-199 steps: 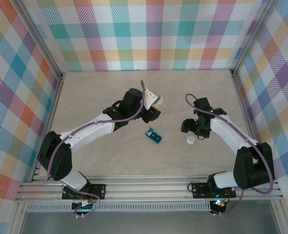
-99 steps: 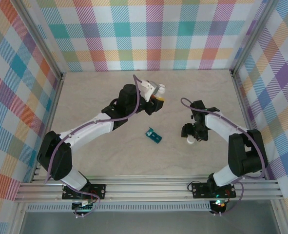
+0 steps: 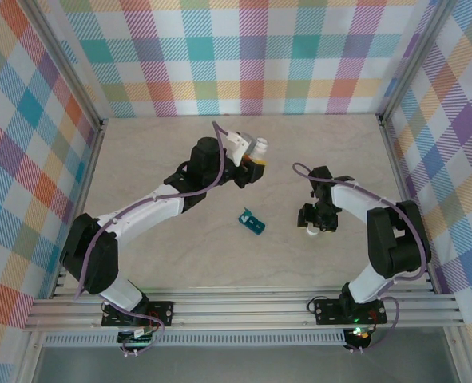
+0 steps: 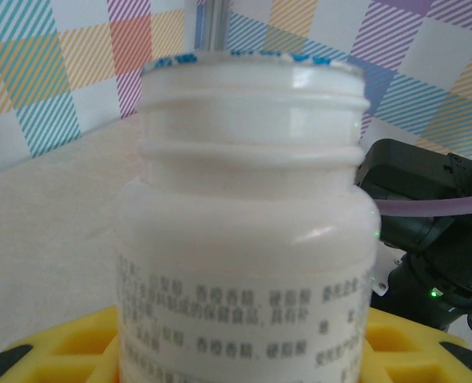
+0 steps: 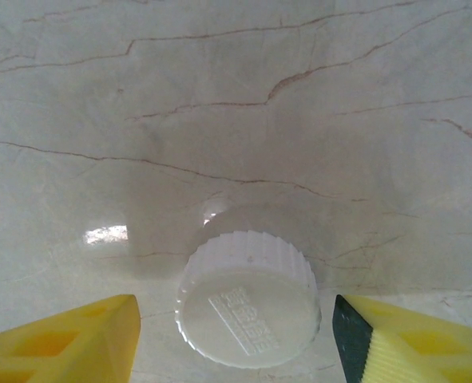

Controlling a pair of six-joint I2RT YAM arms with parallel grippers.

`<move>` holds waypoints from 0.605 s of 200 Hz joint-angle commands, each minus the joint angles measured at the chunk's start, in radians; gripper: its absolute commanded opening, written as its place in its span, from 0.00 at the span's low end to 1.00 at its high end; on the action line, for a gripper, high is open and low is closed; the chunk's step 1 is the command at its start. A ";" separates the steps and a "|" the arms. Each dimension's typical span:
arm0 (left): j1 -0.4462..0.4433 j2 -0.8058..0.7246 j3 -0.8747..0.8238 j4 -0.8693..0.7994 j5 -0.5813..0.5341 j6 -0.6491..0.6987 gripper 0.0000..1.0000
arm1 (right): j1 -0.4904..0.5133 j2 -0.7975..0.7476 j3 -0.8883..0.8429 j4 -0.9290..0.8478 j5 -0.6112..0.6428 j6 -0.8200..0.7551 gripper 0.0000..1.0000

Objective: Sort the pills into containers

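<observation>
**Item 1: left pincer** [image 3: 250,163] [image 4: 236,355]. Clamped on a white bottle [image 3: 259,146] [image 4: 247,223], with a yellow finger [image 4: 56,351] at each side of the bottle's lower body. The bottle's mouth is uncapped, with bits of blue on the rim and rows of small print on the label. From above it is carried off the tabletop [image 3: 156,159], tilted, mouth towards the right.
Pose: the left arm [image 3: 140,215] reaches in a long diagonal from its base at the near left towards the middle of the far half of the tabletop, wrist raised.

**Item 2: right pincer** [image 3: 315,226] [image 5: 236,319]. Spread and pointing down, with one yellow finger [image 5: 68,339] on either side of a white ribbed cap [image 3: 311,232] [image 5: 247,307]. A narrow gap shows at each side, so neither finger touches the cap. The cap lies flat on the tabletop [image 5: 299,96], embossed top upwards.
Pose: the right arm [image 3: 379,223] is folded tightly, elbow out to the right and forearm turned back towards the centre.

**Item 3: pill box** [image 3: 251,222]. Small and teal. It lies on the tabletop between the two pincers, nearer the right one, just left of the cap and apart from it. Neither pincer touches it. The state of its lids is too small to make out.

**Item 4: surround.** The tabletop is marbled beige, enclosed by checked walls [image 3: 243,56].
</observation>
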 commanded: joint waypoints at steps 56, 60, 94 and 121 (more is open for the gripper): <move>0.017 -0.041 -0.029 0.061 0.038 -0.023 0.00 | 0.007 0.052 0.034 -0.013 0.000 -0.013 0.54; 0.018 -0.042 -0.031 0.063 0.040 -0.023 0.00 | 0.007 0.053 0.034 -0.013 0.000 -0.012 0.53; 0.021 -0.041 -0.038 0.066 0.044 -0.025 0.00 | 0.008 0.054 0.034 -0.015 -0.011 -0.014 0.43; 0.023 -0.035 -0.039 0.068 0.050 -0.023 0.00 | 0.010 0.021 0.044 -0.027 -0.035 -0.003 0.40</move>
